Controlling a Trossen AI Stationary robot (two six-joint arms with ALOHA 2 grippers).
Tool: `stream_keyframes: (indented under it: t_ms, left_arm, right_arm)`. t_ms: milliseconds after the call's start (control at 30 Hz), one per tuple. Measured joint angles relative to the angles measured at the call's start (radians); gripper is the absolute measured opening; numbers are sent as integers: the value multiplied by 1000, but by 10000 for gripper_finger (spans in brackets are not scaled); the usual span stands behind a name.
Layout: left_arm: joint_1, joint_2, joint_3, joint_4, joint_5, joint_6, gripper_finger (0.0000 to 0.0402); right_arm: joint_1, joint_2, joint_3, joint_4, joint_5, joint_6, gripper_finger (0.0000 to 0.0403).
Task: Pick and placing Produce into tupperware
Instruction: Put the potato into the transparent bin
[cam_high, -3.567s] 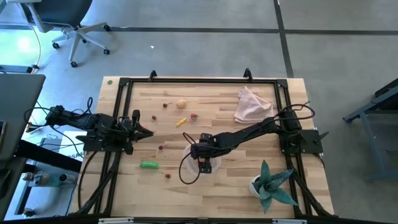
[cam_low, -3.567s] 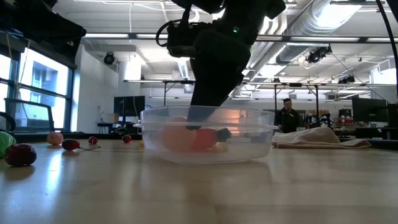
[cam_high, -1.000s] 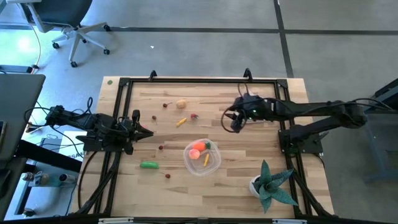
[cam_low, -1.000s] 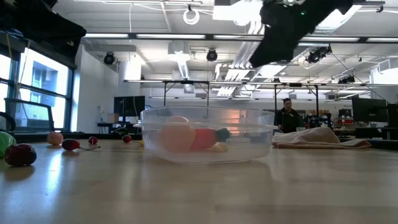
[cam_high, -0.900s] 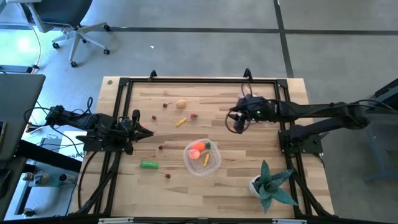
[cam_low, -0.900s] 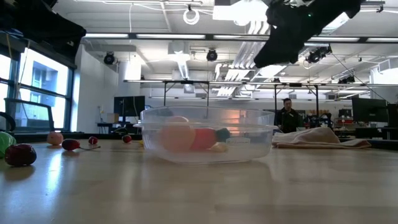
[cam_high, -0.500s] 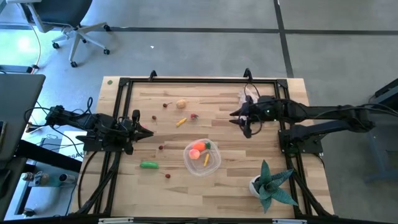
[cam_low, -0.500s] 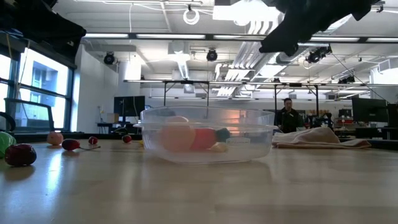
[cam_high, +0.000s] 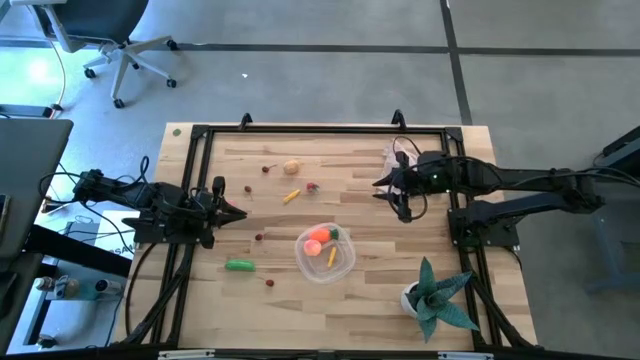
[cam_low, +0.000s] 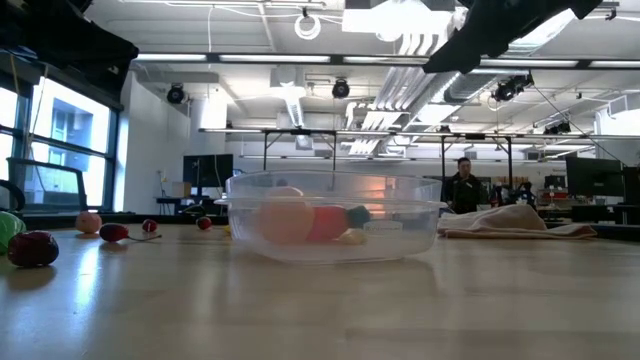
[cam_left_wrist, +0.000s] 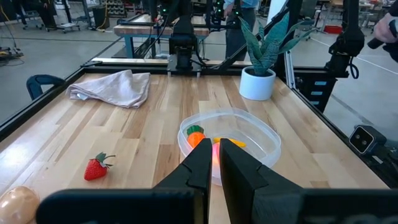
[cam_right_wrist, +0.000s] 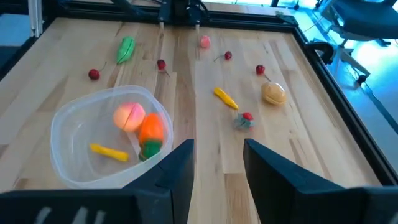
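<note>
Wooden worktop (cam_high: 210, 285), left to right: your left pincer (cam_high: 236, 213) waits clenched at the edge. Pod (cam_high: 239, 265), berries and tan ball (cam_high: 292, 168) lie loose; carrot (cam_high: 317, 246), pink ball and one stick sit in the tupperware (cam_high: 345, 268). Your right pincer (cam_high: 385, 184) hovers released and empty, high near the cloth. Descending toward the loose stick (cam_high: 291, 195), you could nudge the strawberry (cam_high: 312, 186) beside it.

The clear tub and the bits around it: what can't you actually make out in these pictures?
- Low view: the tub wall blurs its contents into pink and orange shapes.
- High view: the pink cloth is mostly hidden under the right arm.
- High view: the red berries are too small to show more than dots.
- Left wrist view: the left gripper hides part of the carrot in the tub.
</note>
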Motion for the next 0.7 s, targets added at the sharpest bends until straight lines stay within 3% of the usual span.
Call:
stream_keyframes:
  t_ms: [367, 700]
  left_arm:
    - [0, 0, 0, 0, 0, 0, 21]
    - [0, 0, 0, 0, 0, 0, 21]
  right_arm:
    - [-13, 0, 0, -37, 76, 8, 119]
    - [-29, 0, 0, -98, -105, 85, 49]
